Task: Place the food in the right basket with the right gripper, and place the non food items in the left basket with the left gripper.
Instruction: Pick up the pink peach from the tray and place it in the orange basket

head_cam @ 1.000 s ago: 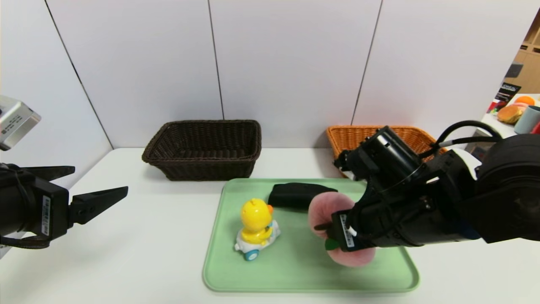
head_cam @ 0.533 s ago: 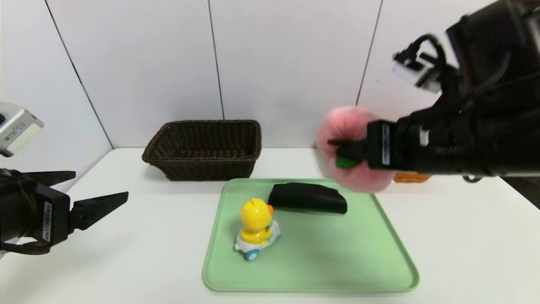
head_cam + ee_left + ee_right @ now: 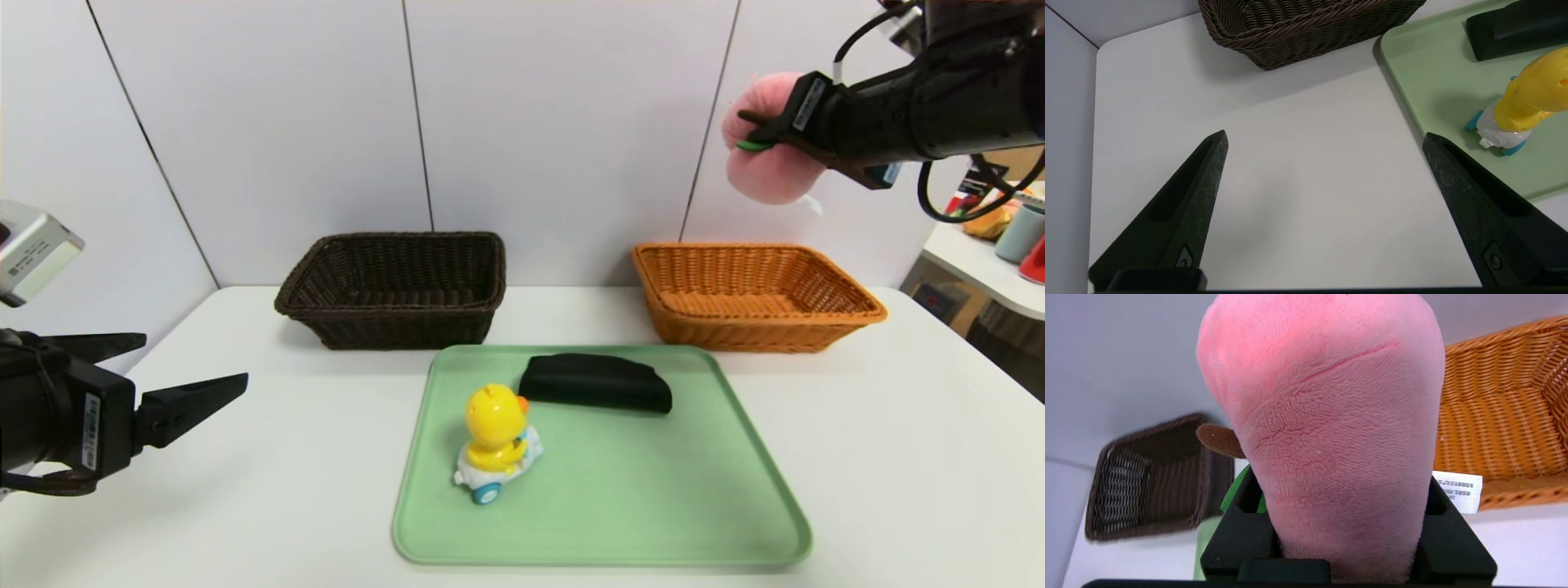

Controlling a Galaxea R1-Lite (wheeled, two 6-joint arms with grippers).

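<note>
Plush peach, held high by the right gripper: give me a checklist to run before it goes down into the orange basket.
1. Grip: right gripper shut on the plush peach, squeezing it from both sides: ok.
2. Position: peach high above the orange basket, near its back edge; centring: cannot tell.
3. Basket interior: nothing in it: ok.
4. Duck toy and black pouch on the green tray, out of the path: ok.
5. Left gripper open, low at the table's left, away from both baskets: ok.

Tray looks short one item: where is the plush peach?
In the head view, the plush peach is clamped in the right gripper, high above the orange basket.
</note>
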